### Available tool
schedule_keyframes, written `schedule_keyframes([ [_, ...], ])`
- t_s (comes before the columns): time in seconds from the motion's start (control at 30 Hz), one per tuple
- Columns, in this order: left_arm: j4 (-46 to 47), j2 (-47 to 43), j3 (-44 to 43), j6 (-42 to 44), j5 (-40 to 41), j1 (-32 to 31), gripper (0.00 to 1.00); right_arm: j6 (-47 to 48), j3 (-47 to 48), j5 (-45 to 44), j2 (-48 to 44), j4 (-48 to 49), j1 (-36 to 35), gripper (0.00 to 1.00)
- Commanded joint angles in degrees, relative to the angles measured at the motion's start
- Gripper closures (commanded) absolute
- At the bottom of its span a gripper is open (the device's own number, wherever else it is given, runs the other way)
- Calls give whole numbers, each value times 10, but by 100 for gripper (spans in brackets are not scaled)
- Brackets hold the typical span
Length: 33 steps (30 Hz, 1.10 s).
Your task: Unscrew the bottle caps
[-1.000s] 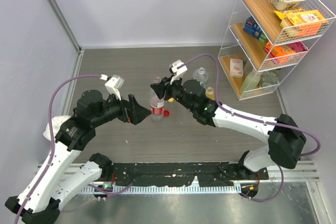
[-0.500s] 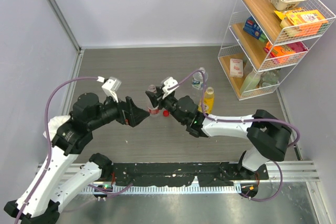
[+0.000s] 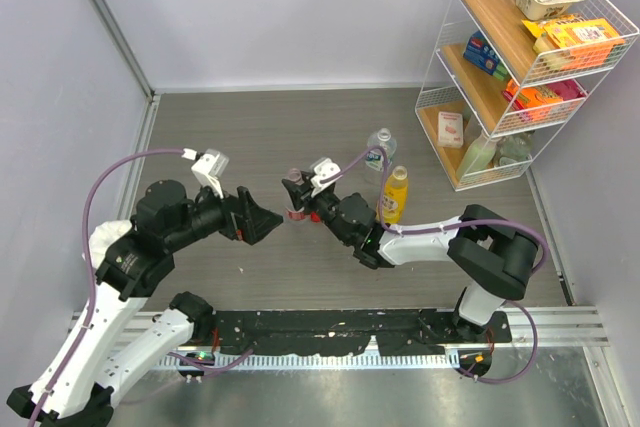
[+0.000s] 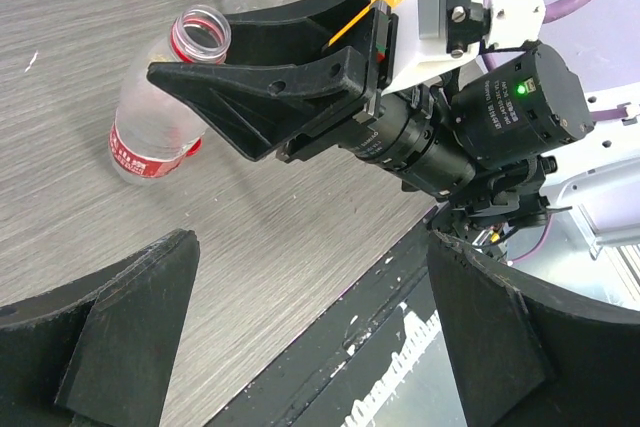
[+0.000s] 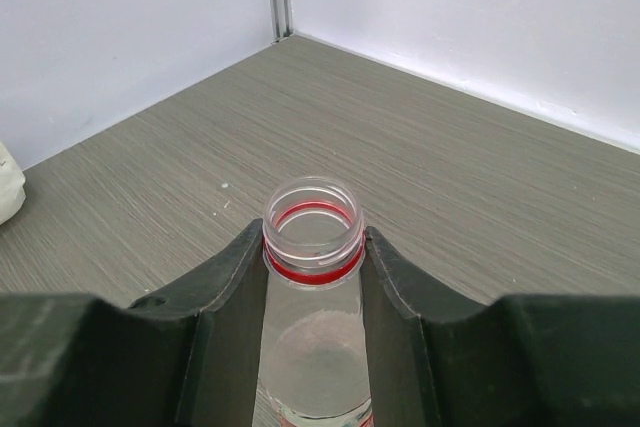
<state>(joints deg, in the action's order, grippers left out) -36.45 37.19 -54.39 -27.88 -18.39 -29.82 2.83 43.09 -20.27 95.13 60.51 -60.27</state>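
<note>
Counter [image 3: 250, 127]: grey wood-grain surface.
Left gripper [image 3: 270, 218]: points at the clear bottle with red label [image 3: 294, 213], just beside it.
Right gripper [image 3: 294, 187]: holding that bottle by its open neck.
Red cap [image 3: 314, 215]: on the counter, beside the bottle's base.
Yellow-orange bottle [image 3: 394, 197]: upright, uncapped, next to the right arm.
Clear bottle with blue-white label [image 3: 377, 154]: upright, just behind the yellow-orange one.
Wire rack [image 3: 478, 84]: at the right edge, wooden shelves holding boxed goods.
</note>
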Motion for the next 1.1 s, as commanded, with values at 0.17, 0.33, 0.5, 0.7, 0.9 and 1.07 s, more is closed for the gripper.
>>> schedule_keyframes([
  [0.17, 9, -2, 8, 5, 1, 2, 0, -21, 8, -19, -24, -17, -4, 50],
  [0.33, 18, -1, 10, 3, -5, 1, 0, -28, 21, -24, -43, -45, -3, 31],
  [0.5, 18, 3, 10, 3, -6, 1, 0, -51, 35, -20, -72, -91, -5, 18],
  [0.7, 26, 3, 16, 3, -4, 1, 0, -78, 44, 25, -130, -115, -4, 5],
  [0.9, 30, 6, 17, 5, -2, 2, 0, -87, 61, 99, -157, -144, -4, 0],
  [1.07, 35, 2, 21, 5, 6, 1, 0, -99, 60, 97, -166, -152, -3, 0],
])
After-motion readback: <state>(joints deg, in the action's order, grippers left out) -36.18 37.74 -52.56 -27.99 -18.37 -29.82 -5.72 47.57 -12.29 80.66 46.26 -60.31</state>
